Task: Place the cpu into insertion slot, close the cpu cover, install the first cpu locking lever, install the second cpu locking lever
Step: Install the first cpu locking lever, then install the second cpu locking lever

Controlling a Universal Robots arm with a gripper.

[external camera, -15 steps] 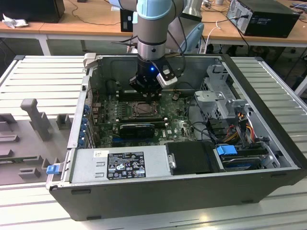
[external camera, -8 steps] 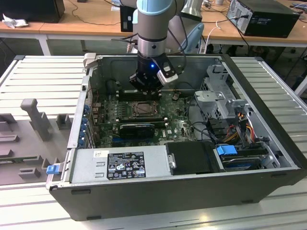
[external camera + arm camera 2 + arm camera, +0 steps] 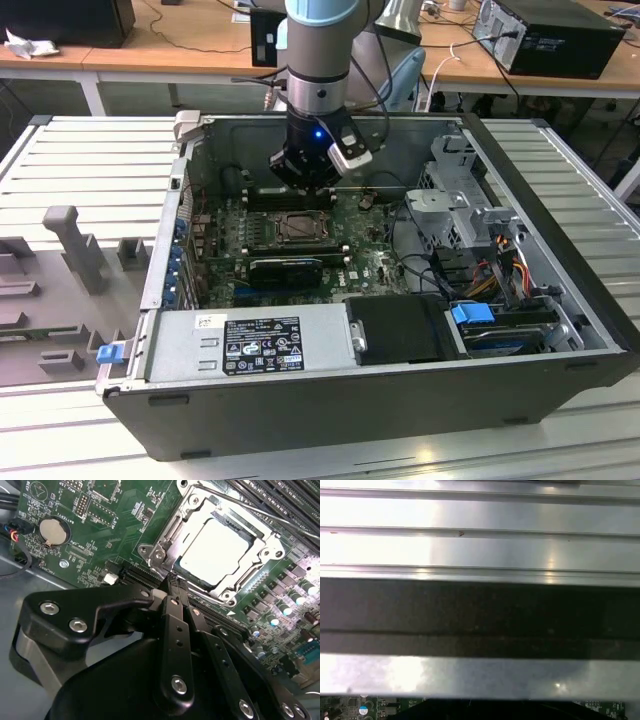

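the open dark-grey metal computer case (image 3: pixel 560 330) holds a green circuit board (image 3: pixel 95 535). in its dark-framed square insertion slot (image 3: pixel 172 535) lies the pale silver square cpu (image 3: pixel 212 550), under the silver-grey windowed cpu cover (image 3: pixel 250 567). the black gripper (image 3: pixel 172 587) hangs just beside the slot, fingers pressed together on nothing; the whole slot is in view

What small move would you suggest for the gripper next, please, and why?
Probably a slight nudge down toward the near corner of the cover, to engage a locking lever there. The cpu already lies under the closed cover, and the gripper, its fingers shut, hovers just off that corner, holding nothing I can see.
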